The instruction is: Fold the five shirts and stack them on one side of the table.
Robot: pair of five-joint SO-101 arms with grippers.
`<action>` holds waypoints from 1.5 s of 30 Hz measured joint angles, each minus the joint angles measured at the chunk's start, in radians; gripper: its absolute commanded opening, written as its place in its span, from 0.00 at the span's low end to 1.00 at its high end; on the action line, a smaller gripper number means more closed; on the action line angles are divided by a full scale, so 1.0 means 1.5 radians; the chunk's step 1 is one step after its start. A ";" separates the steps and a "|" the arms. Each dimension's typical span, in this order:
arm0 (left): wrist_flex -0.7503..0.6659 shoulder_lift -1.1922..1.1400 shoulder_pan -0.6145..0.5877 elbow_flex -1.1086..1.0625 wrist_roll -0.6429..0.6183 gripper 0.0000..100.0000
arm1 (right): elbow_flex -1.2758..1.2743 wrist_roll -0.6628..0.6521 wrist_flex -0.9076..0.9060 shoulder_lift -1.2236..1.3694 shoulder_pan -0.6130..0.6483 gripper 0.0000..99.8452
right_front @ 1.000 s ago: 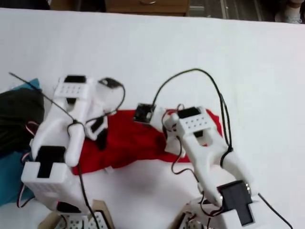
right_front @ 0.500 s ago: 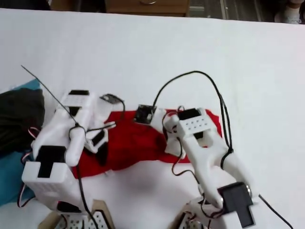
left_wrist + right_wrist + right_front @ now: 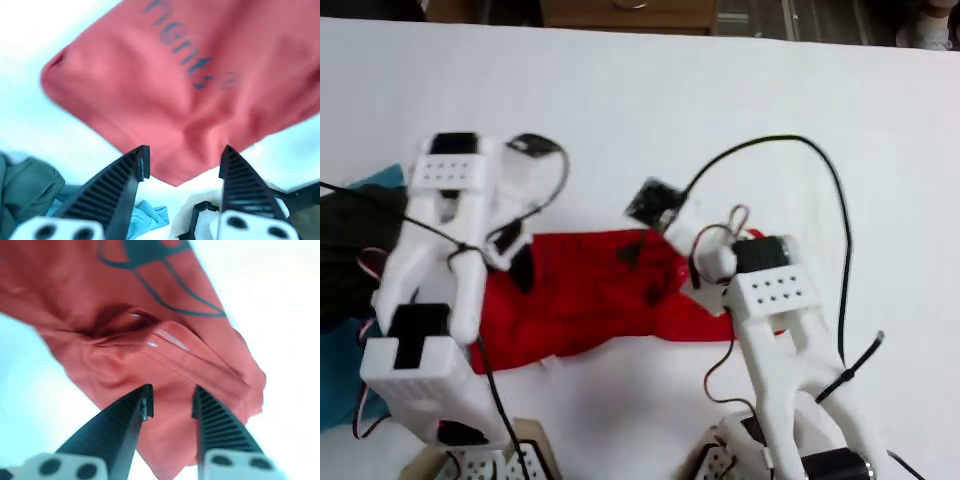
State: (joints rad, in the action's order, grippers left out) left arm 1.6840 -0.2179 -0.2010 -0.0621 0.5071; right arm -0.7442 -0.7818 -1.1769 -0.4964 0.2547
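A red shirt lies crumpled across the middle of the white table. My left gripper hangs over the shirt's left end. In the left wrist view that gripper is open, with the shirt's rounded end and its blue print below it. My right gripper is over the shirt's right half. In the right wrist view it is open above a folded hem, holding nothing.
A dark green shirt lies on teal cloth at the table's left edge, close to the left arm's base. Black cables loop from the right arm. The far half of the table is bare white.
The left arm has swung its wrist toward the far side and lifted. The right arm has shifted right and nearer, turning its gripper over the shirt. The shirt lies as it did before.
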 measured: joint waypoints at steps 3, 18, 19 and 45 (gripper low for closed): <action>-0.019 -0.050 -0.056 0.002 -0.053 0.25 | 0.000 0.005 0.003 -0.003 -0.032 0.16; -0.066 -0.207 -0.089 0.064 -0.107 0.25 | 0.000 0.006 0.003 -0.005 -0.050 0.16; -0.066 -0.210 -0.089 0.074 -0.107 0.25 | 0.000 0.006 0.003 -0.005 -0.050 0.16; -0.070 -0.297 -0.116 0.166 -0.014 0.25 | 0.000 -0.012 0.003 -0.005 -0.050 0.16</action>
State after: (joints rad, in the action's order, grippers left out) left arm 1.5796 -0.6628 -0.3744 0.1864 0.4856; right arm -0.7442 -0.8002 -1.1722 -0.5040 0.1795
